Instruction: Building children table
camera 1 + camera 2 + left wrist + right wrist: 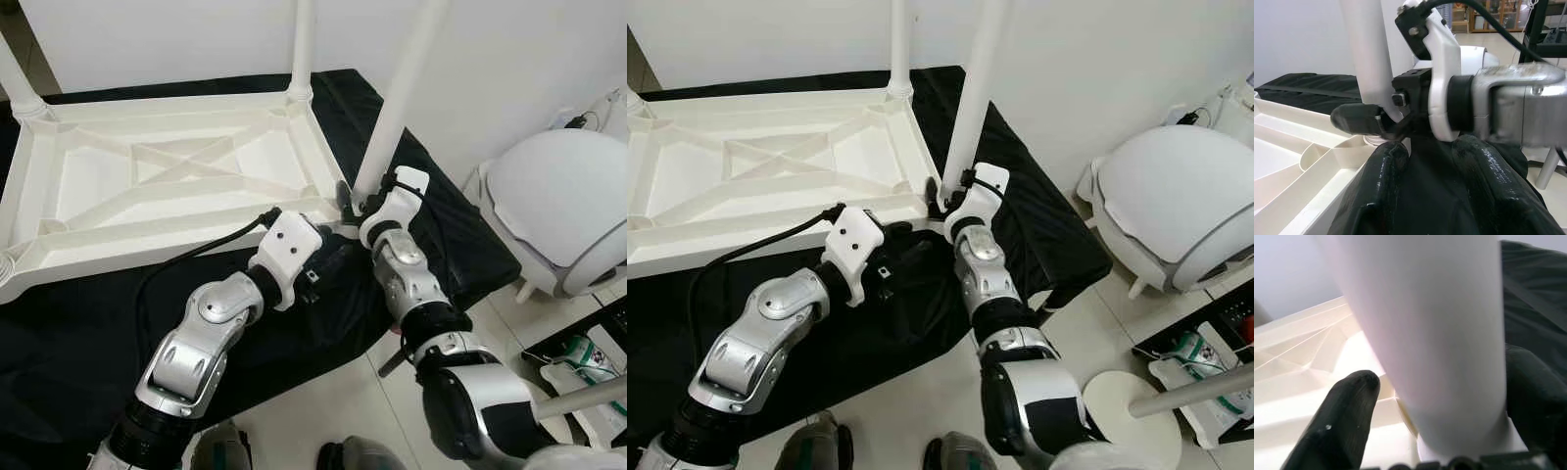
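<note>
The right gripper (355, 204) is open around the white leg (396, 108) at the near right corner of the upturned tabletop (157, 186); the left gripper (328, 262) sits nearby, grip unclear

Both arms (201, 343) are jointed silver metal shells with black bands at the joints — each ends in a white plastic wrist housing (289, 250) with small dark screws. A black cable (181, 262) loops from the left wrist housing back along the arm. The fingers (1339, 423) are long, black and rounded — slightly glossy.
</note>
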Robot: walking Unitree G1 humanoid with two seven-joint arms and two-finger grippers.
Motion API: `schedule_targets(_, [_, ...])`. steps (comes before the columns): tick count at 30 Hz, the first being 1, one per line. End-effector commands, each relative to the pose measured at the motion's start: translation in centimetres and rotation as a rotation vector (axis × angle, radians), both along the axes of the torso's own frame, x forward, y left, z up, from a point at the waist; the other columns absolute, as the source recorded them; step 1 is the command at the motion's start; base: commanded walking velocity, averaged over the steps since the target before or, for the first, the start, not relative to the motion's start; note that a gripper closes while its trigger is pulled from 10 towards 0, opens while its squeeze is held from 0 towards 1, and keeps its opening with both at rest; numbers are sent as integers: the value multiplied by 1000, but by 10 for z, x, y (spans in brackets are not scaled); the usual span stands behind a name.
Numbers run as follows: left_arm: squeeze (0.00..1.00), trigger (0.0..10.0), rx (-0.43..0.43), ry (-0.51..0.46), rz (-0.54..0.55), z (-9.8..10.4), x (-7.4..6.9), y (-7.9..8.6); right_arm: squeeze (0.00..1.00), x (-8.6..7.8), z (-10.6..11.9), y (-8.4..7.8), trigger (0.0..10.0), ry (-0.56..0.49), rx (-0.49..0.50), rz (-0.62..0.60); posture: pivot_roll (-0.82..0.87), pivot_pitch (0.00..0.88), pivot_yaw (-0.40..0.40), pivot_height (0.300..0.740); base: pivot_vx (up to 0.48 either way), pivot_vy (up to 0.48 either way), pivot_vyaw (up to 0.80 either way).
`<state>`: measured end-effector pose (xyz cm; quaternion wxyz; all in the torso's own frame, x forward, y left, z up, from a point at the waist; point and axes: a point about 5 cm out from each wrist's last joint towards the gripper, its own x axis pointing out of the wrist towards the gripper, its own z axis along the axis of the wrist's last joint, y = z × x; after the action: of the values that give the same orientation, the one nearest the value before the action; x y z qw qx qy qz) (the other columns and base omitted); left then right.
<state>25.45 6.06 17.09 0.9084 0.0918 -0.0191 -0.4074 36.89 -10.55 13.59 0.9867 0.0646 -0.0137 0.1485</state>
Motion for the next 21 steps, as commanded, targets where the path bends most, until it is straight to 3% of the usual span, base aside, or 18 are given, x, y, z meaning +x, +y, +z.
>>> schedule_targets(1, [0,10000,1,-5,8,0,-1,-1,0,0,-1,-9,10000,1,-2,67,14,0,-82,740,0,0,0])
schedule_targets(10, [0,10000,3,-8,-1,1,0,-2,0,4,3,-28,10000,-1,-212,352,11,0,-76,740,0,0,0])
schedule_targets(21, [0,10000,3,-14,5,2,1,-1,0,15,19,-21,10000,0,-236,434,34,0,-79,740,0,0,0])
